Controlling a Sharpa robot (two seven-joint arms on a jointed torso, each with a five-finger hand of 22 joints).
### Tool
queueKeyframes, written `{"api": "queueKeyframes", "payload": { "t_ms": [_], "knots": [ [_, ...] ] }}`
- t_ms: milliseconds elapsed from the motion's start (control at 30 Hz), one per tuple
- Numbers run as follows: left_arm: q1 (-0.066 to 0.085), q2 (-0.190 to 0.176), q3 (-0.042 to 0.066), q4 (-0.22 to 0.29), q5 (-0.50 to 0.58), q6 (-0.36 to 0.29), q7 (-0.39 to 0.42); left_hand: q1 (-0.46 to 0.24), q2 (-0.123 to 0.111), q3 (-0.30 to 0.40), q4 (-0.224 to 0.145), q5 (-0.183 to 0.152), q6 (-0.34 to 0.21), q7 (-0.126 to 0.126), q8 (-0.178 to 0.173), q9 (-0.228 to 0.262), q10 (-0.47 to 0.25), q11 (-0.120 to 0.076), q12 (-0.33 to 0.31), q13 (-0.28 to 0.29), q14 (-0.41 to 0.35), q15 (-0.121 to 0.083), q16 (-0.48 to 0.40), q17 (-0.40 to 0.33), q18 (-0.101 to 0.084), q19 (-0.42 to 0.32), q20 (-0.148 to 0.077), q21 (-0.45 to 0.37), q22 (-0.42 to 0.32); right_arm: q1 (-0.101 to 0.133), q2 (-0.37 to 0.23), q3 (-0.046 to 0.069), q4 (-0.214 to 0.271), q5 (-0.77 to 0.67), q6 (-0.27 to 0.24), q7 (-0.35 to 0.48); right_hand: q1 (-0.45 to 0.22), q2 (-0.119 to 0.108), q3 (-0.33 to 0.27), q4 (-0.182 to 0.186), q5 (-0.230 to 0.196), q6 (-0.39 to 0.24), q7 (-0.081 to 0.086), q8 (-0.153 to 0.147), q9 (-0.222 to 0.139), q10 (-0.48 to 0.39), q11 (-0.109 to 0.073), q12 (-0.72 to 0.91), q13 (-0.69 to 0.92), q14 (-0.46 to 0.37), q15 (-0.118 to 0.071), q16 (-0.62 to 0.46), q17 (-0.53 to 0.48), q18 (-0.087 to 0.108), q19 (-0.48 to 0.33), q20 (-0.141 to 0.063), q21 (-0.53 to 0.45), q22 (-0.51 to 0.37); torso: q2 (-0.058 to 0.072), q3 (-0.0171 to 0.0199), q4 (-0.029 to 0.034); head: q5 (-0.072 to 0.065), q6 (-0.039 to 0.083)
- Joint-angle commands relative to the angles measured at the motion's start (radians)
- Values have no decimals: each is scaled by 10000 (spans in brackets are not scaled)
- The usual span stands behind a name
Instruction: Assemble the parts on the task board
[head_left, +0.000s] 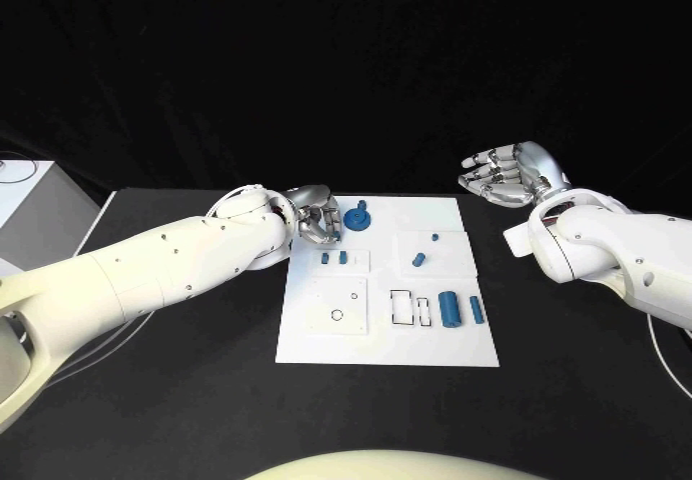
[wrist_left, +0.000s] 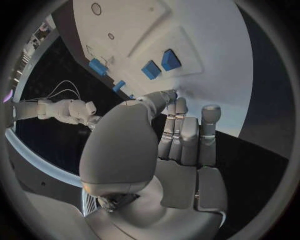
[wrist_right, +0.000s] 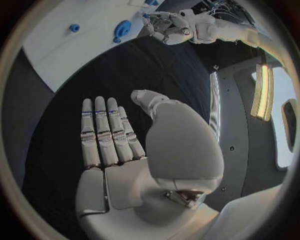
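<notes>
The left hand (head_left: 313, 222) hovers at the task board's (head_left: 325, 340) far-left corner, fingers curled closed, grasping a small blue part, just beside the blue gear-like part (head_left: 356, 217). Small blue parts (head_left: 335, 258) lie mid-board, two blue cylinders (head_left: 462, 308) nearer its right edge. The right hand (head_left: 508, 175) hangs released above the tabletop (head_left: 173, 400). A careless reach could knock the gear off the board.

One white task board (head_left: 387, 335), about seven blue parts (head_left: 450, 307), two silver hands (head_left: 317, 222).
</notes>
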Motion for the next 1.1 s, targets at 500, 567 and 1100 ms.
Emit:
{"api": "queueKeyframes", "payload": {
  "t_ms": [500, 567, 1100],
  "knots": [
    [1, 32, -5, -5, -81, 405, -107, -81, 48, -18, -71, 60, 67, 15, -1, 9, 92, 18, -52, -21, 2, -6, 13, -35, -25, -74, -1, -36, -15, 1, 11, 3, 1, -35, 61, 123, -2, 41, 27, -41, 66, 3, 80, -43, -9, -69, 12, 0, -10, 23, 39, -60, -9, 61, -51, 14, 11, -9, -8, -2, 5, -20, -24],
    [1, 37, -6, -8, -76, 416, -110, -81, 48, -18, -71, 60, 67, 15, -1, 9, 92, 18, -52, -21, 2, -6, 13, -35, -25, -74, -1, -36, -15, 1, 12, 3, 1, -35, 60, 124, -2, 41, 27, -41, 66, 3, 80, -43, -9, -69, 12, 0, -10, 23, 39, -60, -9, 61, -51, 14, 11, -9, -7, -1, 6, -22, -20],
    [-12, 163, -27, -121, -32, 364, -132, -92, 44, -24, -82, 53, 76, 18, -20, 6, 106, 21, -82, -32, -5, -7, 11, -48, -25, -83, -4, -43, -17, 1, 1, 3, 23, -38, 55, 128, -2, 34, 50, -59, 74, 8, 80, -47, -13, -69, 12, 0, -11, 27, 39, -66, -29, 61, -52, 15, 15, -43, 3, 3, -2, -46, -22]
  ]
}}
